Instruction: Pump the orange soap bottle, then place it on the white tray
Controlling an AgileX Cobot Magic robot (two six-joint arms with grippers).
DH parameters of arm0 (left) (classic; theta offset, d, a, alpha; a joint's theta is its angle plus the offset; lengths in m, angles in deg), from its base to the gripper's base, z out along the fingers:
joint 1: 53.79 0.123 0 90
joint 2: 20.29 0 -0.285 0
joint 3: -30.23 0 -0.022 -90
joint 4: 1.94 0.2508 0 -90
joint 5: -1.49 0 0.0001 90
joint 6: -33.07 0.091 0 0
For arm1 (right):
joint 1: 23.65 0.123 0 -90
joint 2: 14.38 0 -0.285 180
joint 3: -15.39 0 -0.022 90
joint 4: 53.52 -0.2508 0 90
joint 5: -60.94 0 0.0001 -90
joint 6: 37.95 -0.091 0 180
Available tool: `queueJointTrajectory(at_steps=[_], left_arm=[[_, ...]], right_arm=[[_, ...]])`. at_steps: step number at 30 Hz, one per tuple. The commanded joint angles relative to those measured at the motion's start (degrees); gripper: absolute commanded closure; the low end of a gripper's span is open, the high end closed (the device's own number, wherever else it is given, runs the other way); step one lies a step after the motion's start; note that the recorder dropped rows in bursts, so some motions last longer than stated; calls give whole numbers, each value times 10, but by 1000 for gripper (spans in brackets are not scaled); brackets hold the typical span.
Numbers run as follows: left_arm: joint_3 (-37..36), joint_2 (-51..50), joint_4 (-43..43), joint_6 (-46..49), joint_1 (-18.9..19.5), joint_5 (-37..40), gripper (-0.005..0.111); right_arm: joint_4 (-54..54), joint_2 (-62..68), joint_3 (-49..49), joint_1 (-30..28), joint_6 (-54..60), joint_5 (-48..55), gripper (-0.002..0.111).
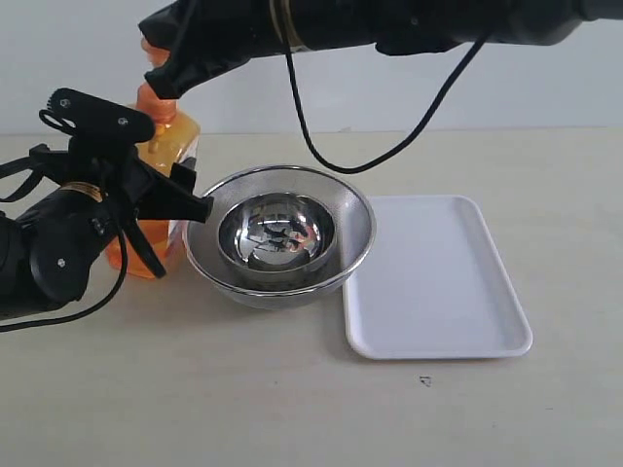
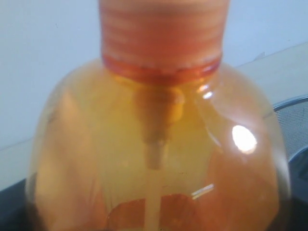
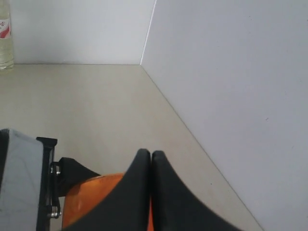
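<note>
The orange soap bottle (image 1: 177, 134) stands upright at the left, just beside the steel bowls. My left gripper (image 1: 182, 236) is shut around its lower body, one finger in front and one behind. In the left wrist view the bottle (image 2: 154, 159) fills the frame and my fingers are hidden. My right gripper (image 1: 162, 86) reaches across from above, shut, with its tips on the orange pump head (image 1: 148, 49). The right wrist view shows the closed right gripper (image 3: 151, 155) over the orange pump top (image 3: 91, 197). The white tray (image 1: 438, 282) lies flat at the right with nothing on it.
Two nested steel bowls (image 1: 356, 212) sit between the bottle and the tray, touching the tray's left edge; their rim (image 2: 294, 103) shows beside the bottle. A black cable (image 1: 321, 156) hangs from the right arm over the bowls. A clear bottle (image 3: 5, 41) stands far off by the wall.
</note>
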Motion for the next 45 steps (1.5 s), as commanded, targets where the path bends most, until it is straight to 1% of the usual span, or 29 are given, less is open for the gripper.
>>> queueJointTrajectory(at_steps=[1, 3, 45], left_arm=[[7, 1, 27, 7, -2, -21, 102], [7, 1, 46, 7, -2, -13, 102], [7, 1, 41, 7, -2, -9, 102]], right_arm=[[44, 20, -25, 1, -6, 1, 108], [44, 20, -25, 1, -9, 2, 108], [44, 20, -25, 1, -13, 15, 108]])
